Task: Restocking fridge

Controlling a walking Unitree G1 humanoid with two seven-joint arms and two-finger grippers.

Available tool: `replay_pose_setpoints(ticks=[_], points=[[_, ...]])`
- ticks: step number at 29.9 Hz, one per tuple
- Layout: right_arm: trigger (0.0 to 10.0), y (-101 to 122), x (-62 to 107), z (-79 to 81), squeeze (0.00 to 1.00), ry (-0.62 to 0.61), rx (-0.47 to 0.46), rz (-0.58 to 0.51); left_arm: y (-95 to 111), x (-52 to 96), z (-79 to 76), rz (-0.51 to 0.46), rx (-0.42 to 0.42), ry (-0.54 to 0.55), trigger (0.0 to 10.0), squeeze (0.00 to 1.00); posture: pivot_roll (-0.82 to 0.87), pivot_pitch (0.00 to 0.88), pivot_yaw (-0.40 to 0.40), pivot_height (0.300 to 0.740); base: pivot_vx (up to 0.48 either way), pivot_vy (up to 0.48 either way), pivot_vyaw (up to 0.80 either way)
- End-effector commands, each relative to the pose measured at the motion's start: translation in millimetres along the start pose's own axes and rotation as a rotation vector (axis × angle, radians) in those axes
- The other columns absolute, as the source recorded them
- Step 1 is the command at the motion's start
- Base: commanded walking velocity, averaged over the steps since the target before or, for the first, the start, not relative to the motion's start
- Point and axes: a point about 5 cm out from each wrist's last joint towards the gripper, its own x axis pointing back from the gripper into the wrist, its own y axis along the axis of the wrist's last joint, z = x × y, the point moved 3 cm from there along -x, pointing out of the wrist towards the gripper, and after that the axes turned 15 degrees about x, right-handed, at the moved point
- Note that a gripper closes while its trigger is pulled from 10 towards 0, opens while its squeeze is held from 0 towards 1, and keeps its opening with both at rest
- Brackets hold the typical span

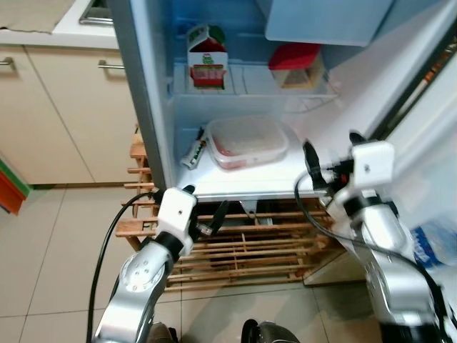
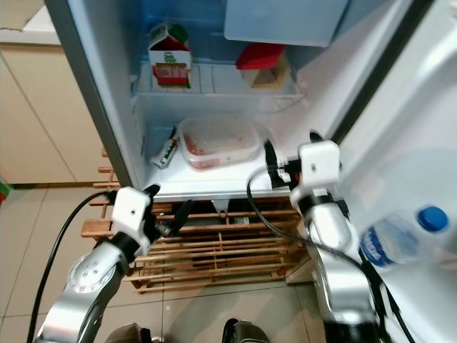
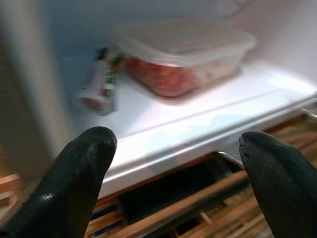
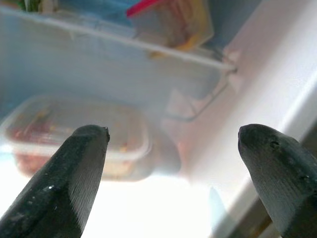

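Head view: one lidded food container (image 1: 246, 141) on the fridge's bottom shelf (image 1: 278, 182), one tube (image 1: 194, 151) beside it, one milk carton (image 1: 207, 57) above. Right eye view: a water bottle (image 2: 400, 239) in the door. Wrist views: left gripper (image 3: 176, 163) and right gripper (image 4: 173, 168), both empty with fingers spread.

Inside the open fridge (image 1: 153, 107) I count 2 shelves: 1 upper shelf (image 1: 250, 91) and 1 lower shelf (image 1: 243, 182).

On the upper shelf there are 2 things: 1 milk carton (image 1: 207, 58) and 1 container with a red lid (image 1: 296, 64).

On the lower shelf there are also 2 things: 1 clear plastic food box (image 1: 247, 141) and 1 small tube (image 1: 194, 151) lying beside it.

In the fridge door there is 1 water bottle with a blue cap (image 2: 400, 239).

Under the fridge stands 1 wooden rack (image 1: 235, 246).

2 grippers are in view, the left gripper (image 1: 206, 211) and the right gripper (image 1: 330, 158), each with 2 black fingers held apart.
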Motion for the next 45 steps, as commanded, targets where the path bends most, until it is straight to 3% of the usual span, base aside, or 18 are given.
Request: replay_pose_setpoints(ticks=[1,12,14,18,22,25,30,36,40,45], points=[[10.0,-10,13.8,-5.8,0.00,-0.002,-0.001,0.048,7,-0.4,-2.4,-0.023,0.007,0.008,10.0,0.00,-0.02,0.055,-0.086,0.740,0.000,0.000,0.00],[10.0,-42,41.8,5.2,0.00,0.057,-0.015,0.144,15,-11.3,1.6,-0.047,-0.001,0.035,10.0,0.00,-0.03,0.028,-0.079,0.740,0.000,0.000,0.00],[10.0,-42,41.8,5.2,0.00,0.057,-0.015,0.144,15,-11.3,1.6,-0.047,-0.001,0.035,10.0,0.00,-0.03,0.028,-0.079,0.740,0.000,0.000,0.00],[10.0,-65,62.0,2.4,0.00,0.037,-0.054,0.228,12,-4.4,4.9,-0.038,-0.015,0.060,10.0,0.00,-0.03,0.029,-0.075,0.740,0.000,0.000,0.00],[10.0,-72,76.9,6.5,0.00,0.054,-0.081,0.259,2,7.2,11.2,-0.011,-0.016,0.095,10.0,0.00,-0.03,0.033,-0.066,0.740,0.000,0.000,0.00],[10.0,-91,91.9,8.5,0.00,0.048,-0.082,0.326,-15,15.4,19.8,0.024,-0.026,0.126,10.0,0.00,-0.03,0.036,-0.062,0.740,0.000,0.000,0.00],[10.0,-116,98.6,11.6,0.00,0.039,-0.104,0.398,-32,12.0,23.4,0.075,-0.015,0.133,10.0,0.00,-0.04,0.032,-0.056,0.740,0.000,0.000,0.00],[10.0,-133,97.5,14.9,0.00,0.038,-0.131,0.436,-37,6.8,23.7,0.089,-0.010,0.127,10.0,0.00,-0.05,0.035,-0.049,0.740,0.000,0.000,0.00],[10.0,-138,85.7,20.8,0.00,0.044,-0.146,0.430,-40,-2.8,26.1,0.098,-0.001,0.139,10.0,0.00,-0.06,0.034,-0.039,0.740,0.000,0.000,0.00],[10.0,-128,64.7,30.1,0.00,0.056,-0.159,0.356,-26,-14.7,17.9,0.048,-0.017,0.104,10.0,0.00,-0.06,0.029,-0.027,0.740,0.000,0.000,0.00]])
